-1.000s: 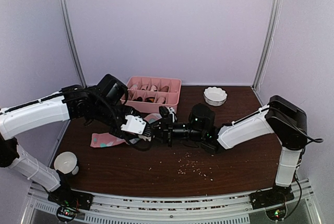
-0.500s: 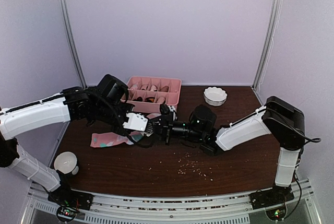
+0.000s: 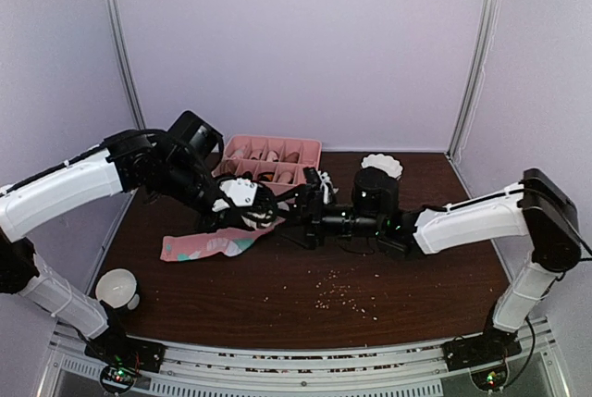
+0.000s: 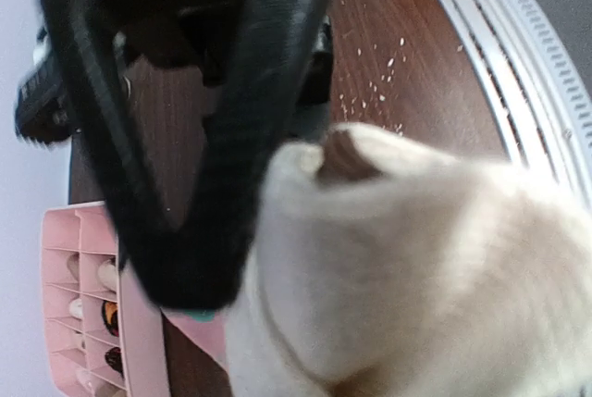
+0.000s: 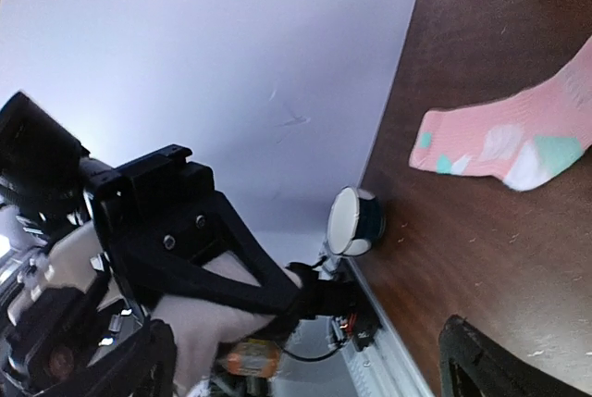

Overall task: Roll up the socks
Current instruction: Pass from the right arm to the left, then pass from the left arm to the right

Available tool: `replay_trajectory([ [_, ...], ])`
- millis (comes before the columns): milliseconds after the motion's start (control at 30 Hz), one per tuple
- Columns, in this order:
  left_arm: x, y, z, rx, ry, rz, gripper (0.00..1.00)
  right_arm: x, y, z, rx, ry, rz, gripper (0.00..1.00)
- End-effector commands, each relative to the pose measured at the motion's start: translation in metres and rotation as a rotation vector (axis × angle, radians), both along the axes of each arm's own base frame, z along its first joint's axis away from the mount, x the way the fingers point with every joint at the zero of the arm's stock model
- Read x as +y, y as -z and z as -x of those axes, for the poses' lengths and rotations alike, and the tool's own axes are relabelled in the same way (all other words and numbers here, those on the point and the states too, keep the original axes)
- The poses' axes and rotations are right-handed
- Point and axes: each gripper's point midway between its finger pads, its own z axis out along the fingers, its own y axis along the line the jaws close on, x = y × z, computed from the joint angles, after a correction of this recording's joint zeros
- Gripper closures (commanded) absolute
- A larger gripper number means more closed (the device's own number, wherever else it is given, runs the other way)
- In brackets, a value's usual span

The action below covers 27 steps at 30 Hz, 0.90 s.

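Socks are apart just now. The pink sock (image 3: 208, 244) lies flat on the table (image 3: 435, 277), left of the middle and nearer the left edge, its teal and white patches facing up. The cream sock (image 4: 416, 258) is bunched up at the left gripper (image 3: 259, 217), one dark brown end poking out of the bundle. That gripper's fingers are drawn together on the fabric, over the pink sock's right end. Whether the two socks touch there I cannot tell.

Facing it from the right, the right gripper (image 3: 310, 217) has its fingers spread wide with nothing between them.

A pink tray (image 3: 314, 161) stands at the back edge, a white bowl (image 3: 381, 167) just to its right, a cup (image 3: 117, 288) sits at the front left corner, and crumbs (image 3: 338, 291) are scattered toward the front edge.
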Motion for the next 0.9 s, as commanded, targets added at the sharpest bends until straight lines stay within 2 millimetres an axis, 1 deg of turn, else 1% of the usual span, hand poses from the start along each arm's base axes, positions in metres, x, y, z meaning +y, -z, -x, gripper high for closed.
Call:
replay_trajectory([
  [0, -0.008, -0.037, 0.020, 0.326, -0.018, 0.175, 1.00, -0.051, 0.014, -0.016, -0.408, 0.157, 0.448, 0.00],
  [33, -0.009, -0.041, 0.022, 0.373, -0.018, 0.190, 1.00, -0.065, 0.008, -0.020, -0.505, 0.222, 0.544, 0.00],
  [67, -0.010, -0.046, 0.024, 0.418, -0.015, 0.201, 1.00, -0.073, -0.003, -0.019, -0.601, 0.267, 0.590, 0.00],
  [133, -0.013, -0.052, 0.027, 0.503, -0.008, 0.214, 1.00, -0.091, -0.026, -0.021, -0.729, 0.370, 0.624, 0.01],
  [167, -0.015, -0.055, 0.029, 0.540, 0.001, 0.223, 1.00, -0.098, -0.032, -0.021, -0.750, 0.398, 0.609, 0.00],
  [200, -0.017, -0.056, 0.030, 0.566, 0.005, 0.223, 1.00, -0.106, -0.038, -0.025, -0.734, 0.456, 0.589, 0.00],
  [233, -0.018, -0.057, 0.031, 0.584, 0.010, 0.226, 1.00, -0.112, -0.041, -0.029, -0.704, 0.489, 0.570, 0.01],
  [300, -0.020, -0.059, 0.033, 0.604, 0.022, 0.233, 1.00, -0.117, -0.044, -0.027, -0.657, 0.495, 0.455, 0.01],
  [333, -0.020, -0.059, 0.033, 0.610, 0.021, 0.235, 1.00, -0.113, -0.052, -0.020, -0.657, 0.450, 0.339, 0.00],
  [367, -0.021, -0.059, 0.032, 0.618, 0.019, 0.235, 1.00, -0.111, -0.065, -0.013, -0.689, 0.423, 0.235, 0.00],
  [400, -0.021, -0.059, 0.032, 0.625, 0.018, 0.236, 1.00, -0.106, -0.078, -0.005, -0.761, 0.392, 0.197, 0.00],
  [433, -0.022, -0.058, 0.032, 0.632, 0.016, 0.237, 1.00, -0.098, -0.083, 0.001, -0.831, 0.368, 0.242, 0.01],
  [467, -0.022, -0.059, 0.032, 0.638, 0.016, 0.240, 1.00, -0.090, -0.084, 0.004, -0.893, 0.346, 0.340, 0.00],
  [500, -0.023, -0.059, 0.031, 0.650, 0.012, 0.242, 1.00, -0.082, -0.076, 0.012, -0.939, 0.291, 0.437, 0.00],
  [533, -0.023, -0.058, 0.030, 0.665, 0.008, 0.243, 1.00, -0.073, -0.078, 0.019, -0.970, 0.252, 0.449, 0.00],
  [567, -0.023, -0.058, 0.028, 0.679, 0.003, 0.247, 1.00, -0.065, -0.083, 0.025, -0.982, 0.210, 0.425, 0.00],
  [633, -0.024, -0.058, 0.025, 0.705, -0.003, 0.253, 1.00, -0.050, -0.086, 0.035, -0.996, 0.133, 0.389, 0.08],
  [667, -0.024, -0.057, 0.025, 0.715, -0.003, 0.253, 1.00, -0.044, -0.086, 0.040, -1.005, 0.105, 0.385, 0.10],
  [767, -0.025, -0.055, 0.024, 0.729, -0.005, 0.249, 1.00, -0.028, -0.087, 0.046, -1.014, 0.051, 0.389, 0.11],
  [867, -0.025, -0.054, 0.024, 0.735, -0.006, 0.248, 1.00, -0.018, -0.089, 0.046, -1.016, 0.033, 0.373, 0.12],
])
